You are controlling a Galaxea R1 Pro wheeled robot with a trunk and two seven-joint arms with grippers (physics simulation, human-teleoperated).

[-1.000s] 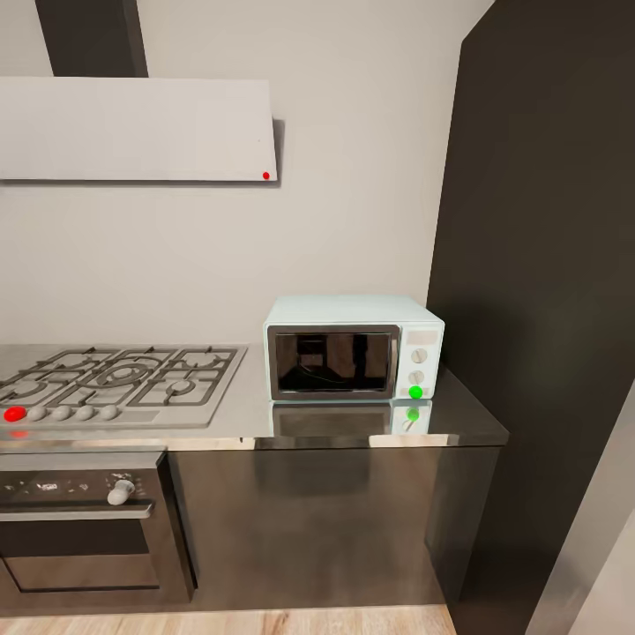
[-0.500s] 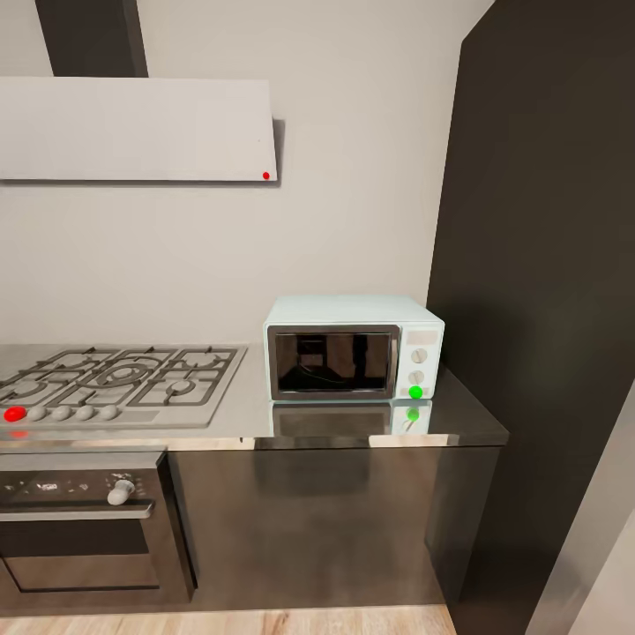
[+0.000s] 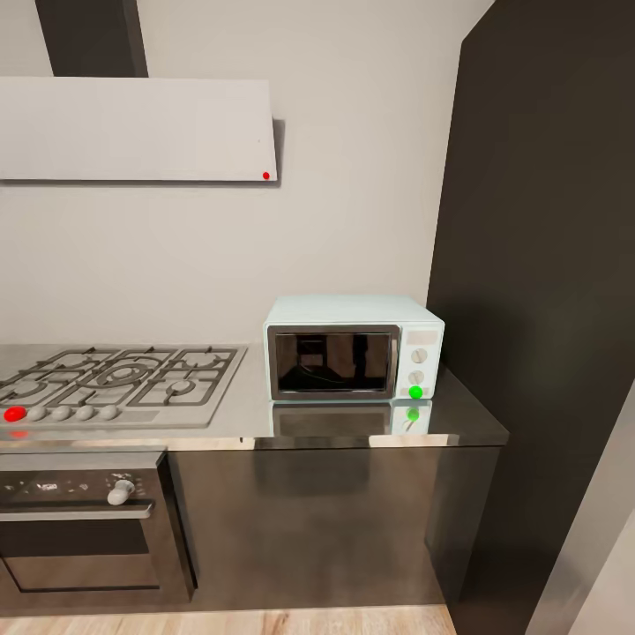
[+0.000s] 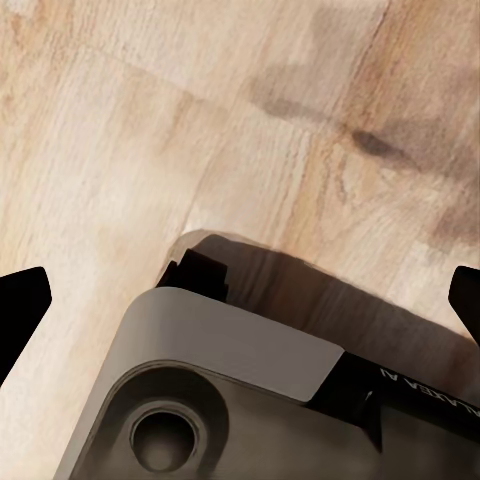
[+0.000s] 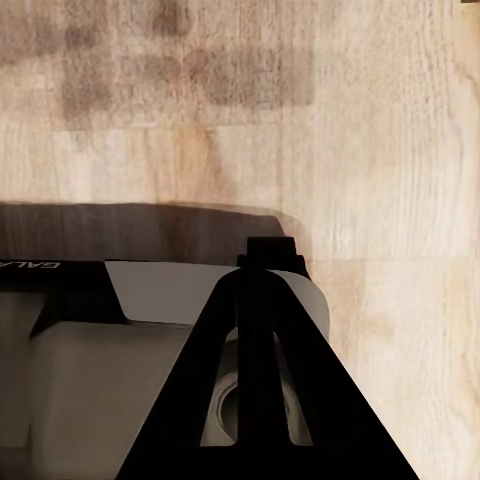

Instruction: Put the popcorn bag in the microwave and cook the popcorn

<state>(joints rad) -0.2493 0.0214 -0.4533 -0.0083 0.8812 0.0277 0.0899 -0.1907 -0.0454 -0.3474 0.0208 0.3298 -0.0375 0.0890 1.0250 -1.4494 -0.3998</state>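
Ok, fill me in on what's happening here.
Nothing is being handled right now. The robot faces the countertop, where the microwave sits with its door closed and a green light lit, beside a gas hob. The left end effector is open, the right end effector shut; both point at the wooden floor.

The countertop [image 3: 353, 432] is carrying the microwave [image 3: 353, 347], which is sitting near its right end with the door shut and a green light glowing. A gas hob [image 3: 115, 381] is lying set into the steel further left. Below, wooden floor [image 4: 150, 150] is lying under the robot's base [image 4: 250, 400].
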